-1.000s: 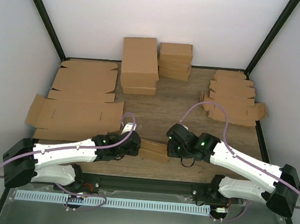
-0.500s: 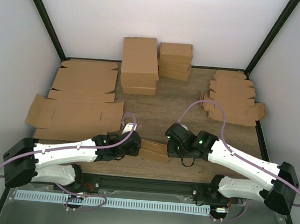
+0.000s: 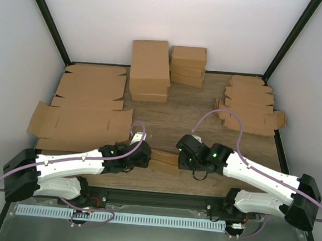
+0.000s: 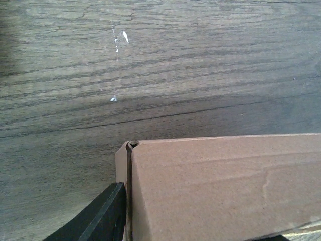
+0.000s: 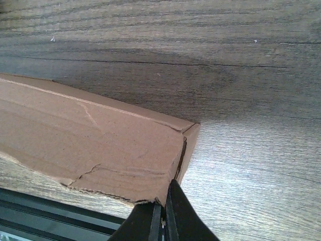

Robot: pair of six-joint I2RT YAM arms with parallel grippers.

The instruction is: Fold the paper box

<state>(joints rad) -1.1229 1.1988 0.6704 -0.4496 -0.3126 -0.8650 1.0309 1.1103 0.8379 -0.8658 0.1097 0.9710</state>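
Note:
The paper box (image 3: 166,161) is a small brown oblong lying near the table's front edge, between my two grippers. My left gripper (image 3: 146,157) is at its left end. In the left wrist view one black finger (image 4: 100,218) rests against the outside of the box's (image 4: 225,186) end flap, and the other finger is hidden by the cardboard. My right gripper (image 3: 181,160) is at the box's right end. In the right wrist view its fingers (image 5: 164,208) are closed together on the near corner of the box (image 5: 90,145), beside the end flap.
Large flat cardboard sheets (image 3: 82,123) lie at the left. Bigger folded boxes (image 3: 150,69) and a second stack (image 3: 187,65) stand at the back. Flat die-cut pieces (image 3: 250,108) are piled at the right. The table's front rail (image 5: 50,211) runs just beside the box.
My right gripper has barely moved against the box's right end. My left arm and the box have barely moved.

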